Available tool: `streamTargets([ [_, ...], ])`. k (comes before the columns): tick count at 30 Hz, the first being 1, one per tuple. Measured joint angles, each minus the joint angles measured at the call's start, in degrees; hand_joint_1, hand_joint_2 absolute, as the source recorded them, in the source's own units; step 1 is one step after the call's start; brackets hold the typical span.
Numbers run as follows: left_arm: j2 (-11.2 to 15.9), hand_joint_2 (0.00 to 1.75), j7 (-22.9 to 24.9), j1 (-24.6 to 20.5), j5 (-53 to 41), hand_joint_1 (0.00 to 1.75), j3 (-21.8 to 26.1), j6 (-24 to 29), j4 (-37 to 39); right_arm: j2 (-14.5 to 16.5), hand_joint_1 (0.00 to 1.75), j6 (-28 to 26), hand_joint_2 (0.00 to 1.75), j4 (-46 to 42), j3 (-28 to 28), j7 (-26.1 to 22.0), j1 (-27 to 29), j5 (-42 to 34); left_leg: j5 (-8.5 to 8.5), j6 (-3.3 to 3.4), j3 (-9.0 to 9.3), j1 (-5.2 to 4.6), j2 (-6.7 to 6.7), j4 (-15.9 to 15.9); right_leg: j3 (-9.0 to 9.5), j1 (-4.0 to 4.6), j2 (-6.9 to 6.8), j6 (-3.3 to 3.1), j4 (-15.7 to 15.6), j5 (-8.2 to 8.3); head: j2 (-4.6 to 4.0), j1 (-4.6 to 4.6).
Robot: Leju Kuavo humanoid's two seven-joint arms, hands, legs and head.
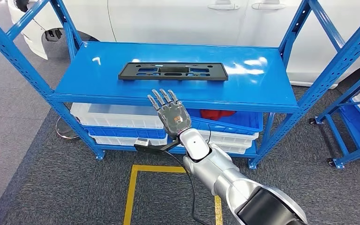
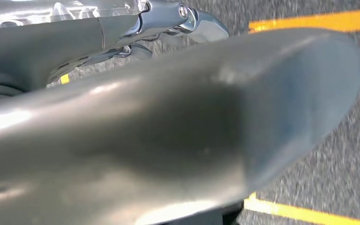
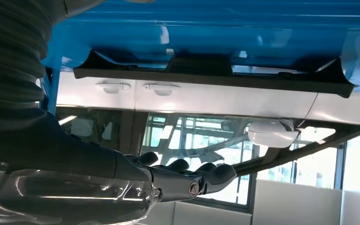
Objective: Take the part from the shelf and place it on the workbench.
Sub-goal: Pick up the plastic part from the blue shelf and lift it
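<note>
Reach toward the part on the shelf

Fingers of the right hand (image 1: 172,112) are seen spread and extended, holding nothing, raised just in front of the near edge of the shelf (image 1: 98,77). The left hand (image 2: 168,140) is seen so close in its wrist view that it cannot be told whether its fingers are apart or together.

Beyond the right hand, the part (image 1: 173,71) lies flat on the blue top deck, near its middle and well apart from the uprights. It is a long, thin black frame with cut-out slots. It is judged to be light, stiff plastic, somewhat slippery on the glossy deck and liable to slide if pushed. A hold on the near long rim, close to its middle, is judged best for balance; from the right wrist view the rim looks raised a little.

Open deck is left on both sides of the part. Diagonal braces stand at the shelf ends, and white bins (image 1: 117,115) sit below the deck.
</note>
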Motion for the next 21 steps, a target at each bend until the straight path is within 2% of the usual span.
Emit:
streamTargets([
  [2, 0.08, 0.0, -0.03, -0.02, -0.04, 0.0, -0.03, -0.02, 0.0, 0.57, 0.0, -0.14, 1.75, 0.47, -0.28, -0.12, -0.17, 0.19, -2.61, -0.73, -1.93, 0.25, 0.02, 4.36, 0.29, -0.27, -0.05, -0.41, -0.45, 0.16, 0.0, -0.14],
  [4, 0.09, 0.0, -0.05, 0.03, -0.09, 0.0, -0.04, -0.04, 0.0, 0.91, 0.0, -0.28, 1.75, 0.86, -0.6, -0.28, -0.22, 0.23, -6.06, -1.37, -5.76, 0.47, 0.02, 12.3, 0.32, -0.27, -0.06, -0.57, -0.46, 0.1, 0.0, -0.26],
  [5, 0.11, 0.0, -0.07, 0.08, -0.09, 0.0, -0.04, -0.04, 0.01, 0.97, 0.0, -0.41, 1.75, 1.01, -0.78, -0.34, -0.16, 0.22, -6.79, -1.6, -7.27, 0.58, 0.02, 15.19, 0.33, -0.27, -0.05, -0.57, -0.42, 0.04, 0.0, -0.26],
  [6, 0.13, 0.0, -0.09, 0.14, -0.09, 0.0, -0.04, -0.04, 0.01, 0.97, 0.0, -0.61, 1.75, 1.09, -1.0, -0.42, -0.1, 0.2, -6.36, -1.76, -7.84, 0.7, 0.03, 16.01, 0.37, -0.29, -0.04, -0.53, -0.37, -0.02, 0.0, -0.26],
  [7, 0.15, 0.0, -0.14, 0.18, -0.11, 0.0, -0.04, -0.04, 0.02, 0.98, 0.0, -0.84, 1.75, 1.06, -1.3, -0.48, -0.07, 0.14, -4.81, -1.86, -7.21, 0.83, 0.04, 14.36, 0.46, -0.32, 0.0, -0.45, -0.31, -0.12, 0.0, -0.26],
  [9, 0.19, 0.0, -0.23, 0.18, -0.23, 0.0, -0.04, -0.05, 0.03, 0.99, 0.0, -1.25, 1.75, 0.43, -2.19, -0.71, -0.09, -0.21, -0.64, -1.84, -3.52, 1.05, 0.09, 6.45, 0.77, -0.35, 0.08, -0.09, -0.15, -0.44, 0.0, -0.25],
  [10, 0.19, 0.0, -0.25, 0.16, -0.34, 0.0, -0.04, -0.06, 0.05, 0.99, 0.0, -1.34, 1.75, -0.23, -2.73, -0.87, -0.11, -0.43, 0.59, -1.59, -1.79, 1.0, 0.08, 2.81, 0.82, -0.28, 0.14, 0.17, -0.02, -0.61, 0.0, -0.25],
  [11, 0.19, 0.0, -0.25, 0.12, -0.45, 0.0, -0.04, -0.07, 0.07, 0.99, 0.0, -1.42, 1.75, -1.09, -3.37, -1.14, -0.11, -0.68, 1.15, -1.23, -0.71, 0.91, 0.06, 0.49, 0.8, -0.19, 0.18, 0.49, 0.06, -0.7, 0.0, -0.22],
  [12, 0.19, 0.0, -0.25, 0.11, -0.56, 0.0, -0.04, -0.07, 0.08, 0.99, 0.0, -1.47, 1.75, -2.0, -4.03, -1.49, -0.11, -0.91, 1.01, -0.79, -0.34, 0.76, 0.02, -0.37, 0.73, -0.12, 0.22, 0.81, 0.09, -0.73, 0.0, -0.22],
  [15, 0.17, 0.0, -0.23, 0.13, -0.92, 0.0, -0.07, -0.07, 0.09, 1.06, 0.0, -1.64, 1.75, -4.2, -5.87, -2.94, -0.22, -1.58, 1.03, 0.49, -0.25, 0.72, -0.02, -0.65, 0.55, -0.17, 0.21, 1.77, 0.55, -1.2, 0.0, -0.2],
  [17, 0.15, 0.0, -0.23, 0.0, -1.13, 0.0, -0.1, -0.1, 0.09, 1.19, 0.0, -1.75, 1.75, -4.93, -6.61, -3.69, -0.51, -1.76, 1.1, 1.28, -0.06, 0.86, 0.04, -0.94, -1.32, -0.23, 0.17, 2.2, 4.69, -3.58, 0.0, -0.11],
  [19, 0.16, 0.0, -0.22, -0.16, -1.18, 0.0, -0.13, -0.17, 0.09, 1.29, 0.0, -1.82, 1.75, -5.09, -6.89, -4.11, -0.58, -1.72, 0.94, 1.77, -0.02, 0.66, 0.05, -0.93, -5.37, -0.27, 0.15, 2.42, 12.78, -7.05, 0.0, -0.06],
  [20, 0.16, 0.0, -0.22, -0.17, -1.19, 0.0, -0.14, -0.19, 0.09, 1.33, 0.0, -1.83, 1.75, -5.09, -6.93, -4.2, -0.45, -1.68, 0.86, 1.86, 0.02, 0.56, 0.04, -0.91, -7.21, -0.28, 0.15, 2.45, 16.07, -7.98, 0.0, -0.06],
  [21, 0.16, 0.0, -0.21, -0.16, -1.21, 0.0, -0.16, -0.22, 0.09, 1.42, 0.0, -1.83, 1.75, -5.09, -6.96, -4.25, -0.3, -1.63, 0.77, 1.9, 0.11, 0.46, 0.01, -0.88, -8.2, -0.26, 0.15, 2.39, 17.49, -7.81, 0.0, -0.06],
])
